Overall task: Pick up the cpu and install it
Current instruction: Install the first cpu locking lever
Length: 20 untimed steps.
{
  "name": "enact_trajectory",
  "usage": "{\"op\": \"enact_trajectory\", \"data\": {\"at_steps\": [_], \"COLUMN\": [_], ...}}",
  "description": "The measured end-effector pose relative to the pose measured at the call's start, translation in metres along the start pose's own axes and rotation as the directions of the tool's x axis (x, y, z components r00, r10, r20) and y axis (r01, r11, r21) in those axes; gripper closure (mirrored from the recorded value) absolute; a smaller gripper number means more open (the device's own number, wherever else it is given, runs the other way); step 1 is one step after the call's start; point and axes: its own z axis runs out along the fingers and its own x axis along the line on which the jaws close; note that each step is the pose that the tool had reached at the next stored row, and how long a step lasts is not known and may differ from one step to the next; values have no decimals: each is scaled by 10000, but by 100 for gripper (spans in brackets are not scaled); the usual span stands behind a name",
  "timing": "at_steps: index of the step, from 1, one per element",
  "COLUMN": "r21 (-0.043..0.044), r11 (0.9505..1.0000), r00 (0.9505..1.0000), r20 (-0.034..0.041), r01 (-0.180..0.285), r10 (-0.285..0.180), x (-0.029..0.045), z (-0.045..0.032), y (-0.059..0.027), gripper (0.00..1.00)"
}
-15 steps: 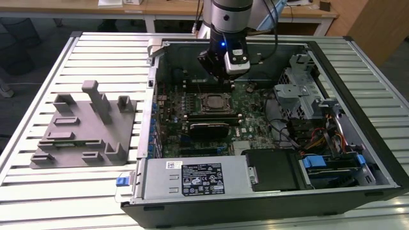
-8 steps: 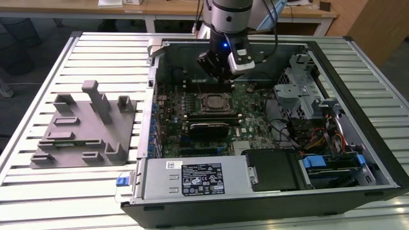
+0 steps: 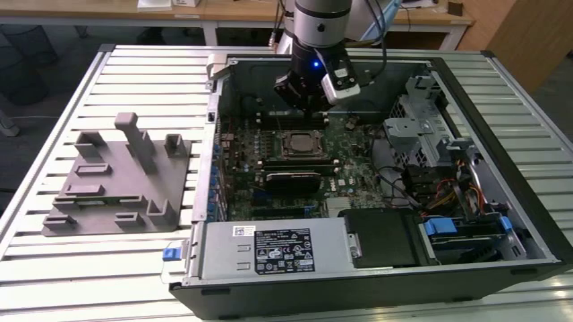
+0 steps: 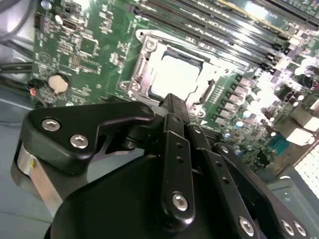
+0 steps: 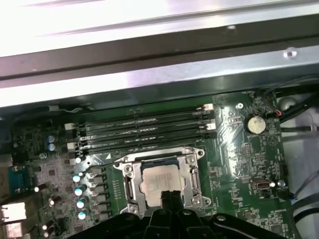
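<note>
Silver-grey, the cpu (image 5: 160, 182) lies seated in the socket frame (image 5: 192, 174) on the motherboard (image 5: 239, 149), just below the gripper (image 5: 171, 196), whose fingers are pressed together, holding nothing.

cpu (image 5: 160, 180) near edge, hidden behind the claw (image 5: 171, 195)

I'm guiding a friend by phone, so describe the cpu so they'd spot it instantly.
Find the open computer case and its green motherboard. Near the board's middle sits a metal-rimmed socket frame. The cpu is the pale silver square lying inside it, the only plain shiny plate among dark slots and tiny parts.
</note>
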Motion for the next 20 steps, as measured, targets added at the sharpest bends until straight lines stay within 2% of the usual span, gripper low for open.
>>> {"op": "enact_trajectory", "data": {"at_steps": [12,20], "r21": [1,0], "r11": [10000,10000], "r00": [10000,10000], "r20": [-1,-1], "r01": [23,25], "r10": [-23,-25], "x": [215,404], "z": [0,2], "y": [-35,-64], "gripper": [89,89]}}
